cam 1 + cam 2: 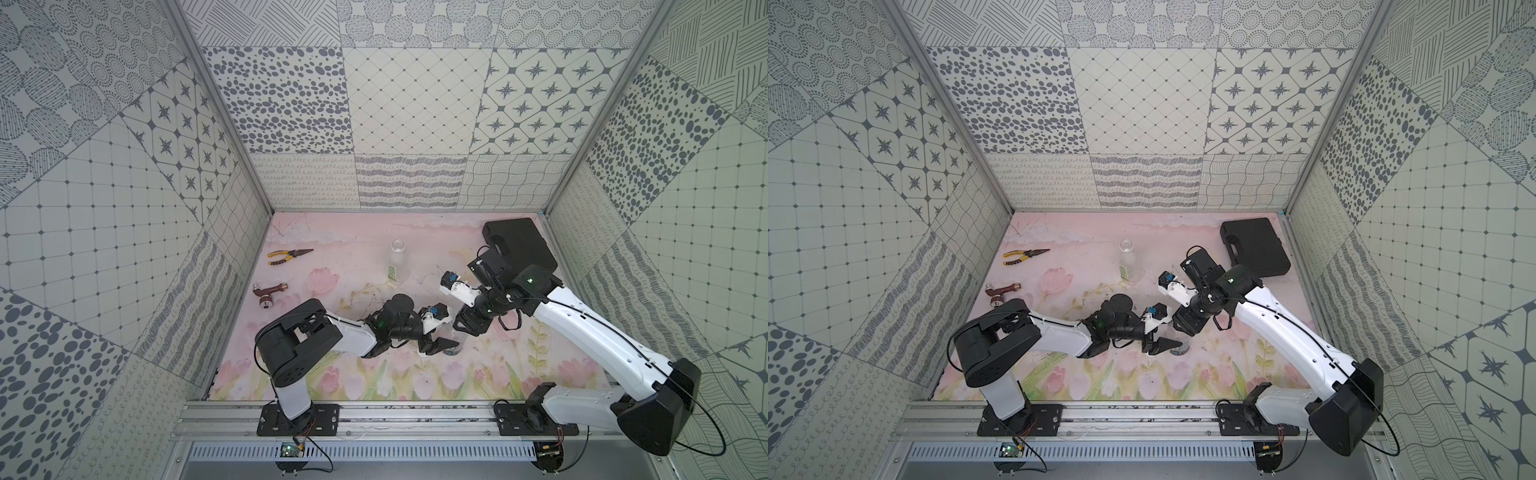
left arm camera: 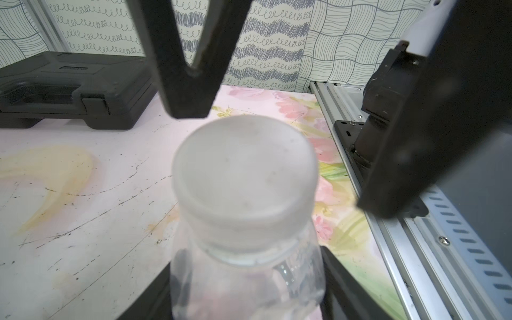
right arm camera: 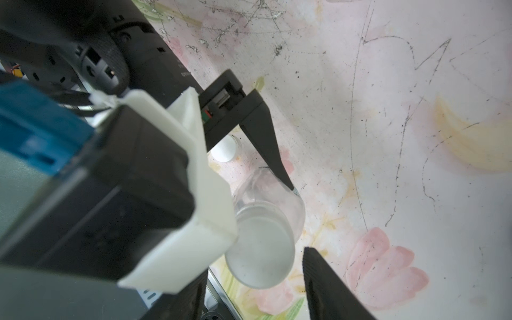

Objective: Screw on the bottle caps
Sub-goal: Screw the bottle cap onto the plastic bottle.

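Two bottles share the bench (image 1: 332, 232), and you have only one in work. Your left hand (image 2: 246, 293) pinches the shorter bottle (image 3: 263, 185) by its body, upright, a little in from the middle of the front edge. That clamp looks meant to stop the bottle spinning when the top is twisted. A white cap (image 2: 243, 171) sits on its neck; whether it is threaded you cannot tell from here. Your right hand (image 1: 459, 330) hangs over it, fingers spread either side of the cap with a gap showing, placed to close and turn. The taller bottle (image 1: 397, 266) stands alone toward the middle of the back edge, mouth uncapped. A small white disc (image 3: 224, 151), likely the second cap, lies on the bench just beside the held bottle.
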Action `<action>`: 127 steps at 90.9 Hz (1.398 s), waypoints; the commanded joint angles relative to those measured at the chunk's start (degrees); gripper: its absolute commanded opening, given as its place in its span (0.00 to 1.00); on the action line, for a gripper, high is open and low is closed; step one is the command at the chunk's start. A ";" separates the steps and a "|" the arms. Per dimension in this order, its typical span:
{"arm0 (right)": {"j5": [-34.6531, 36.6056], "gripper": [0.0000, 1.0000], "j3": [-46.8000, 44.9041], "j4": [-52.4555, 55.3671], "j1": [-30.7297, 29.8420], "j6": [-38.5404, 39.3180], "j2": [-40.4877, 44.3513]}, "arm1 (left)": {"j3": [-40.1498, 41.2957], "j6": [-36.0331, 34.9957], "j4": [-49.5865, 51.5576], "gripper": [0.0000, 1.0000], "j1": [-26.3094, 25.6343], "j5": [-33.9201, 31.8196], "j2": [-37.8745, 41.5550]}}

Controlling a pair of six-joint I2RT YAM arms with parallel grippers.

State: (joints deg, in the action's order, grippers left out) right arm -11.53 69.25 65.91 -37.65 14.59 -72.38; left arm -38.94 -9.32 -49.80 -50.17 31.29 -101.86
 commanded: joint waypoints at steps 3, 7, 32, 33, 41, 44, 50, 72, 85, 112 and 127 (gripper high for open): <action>1.94 0.57 -0.05 -1.66 -0.40 1.10 -0.52 | -0.44 0.01 3.48 0.70 0.25 0.89 -0.09; 2.09 0.56 -0.08 -1.67 -0.56 1.14 -0.56 | -0.44 0.01 3.49 0.70 0.26 0.81 -0.03; 1.96 0.51 0.17 -1.66 -1.74 0.97 -1.66 | -0.44 0.21 3.58 0.70 0.29 0.53 0.04; 1.95 0.50 0.18 -1.66 -1.82 0.97 -1.73 | -0.44 0.19 3.58 0.70 0.27 0.53 0.02; 1.92 0.48 0.19 -1.66 -2.54 1.01 -2.06 | -0.56 0.31 3.66 0.70 0.29 0.53 0.00; 1.98 0.47 0.26 -1.62 -2.60 0.93 -2.17 | -0.53 0.35 3.76 0.70 0.26 0.53 0.01; 1.95 0.44 0.15 -1.57 -2.69 0.75 -2.28 | -0.52 0.36 3.73 0.69 0.27 0.42 0.03; 2.45 0.31 -0.74 -1.49 -3.37 -1.68 -2.10 | 0.12 0.44 2.44 0.67 0.26 -1.96 0.42; 7.00 0.29 -1.26 -1.84 -4.73 -7.45 -1.87 | 1.69 0.94 -1.84 0.65 0.19 -8.03 0.78; 20.42 0.27 -2.85 -4.52 -9.08 -30.55 1.12 | 2.15 1.20 -6.09 0.62 -0.98 -21.20 1.03; 24.22 0.26 -2.58 -4.30 -10.25 -45.33 0.83 | 0.88 2.22 -6.77 0.60 -2.23 -23.97 -0.04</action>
State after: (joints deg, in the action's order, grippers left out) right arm 7.66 67.24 61.45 -47.33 -15.03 -72.07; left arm -36.99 -7.01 -54.13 -51.35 19.33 -101.30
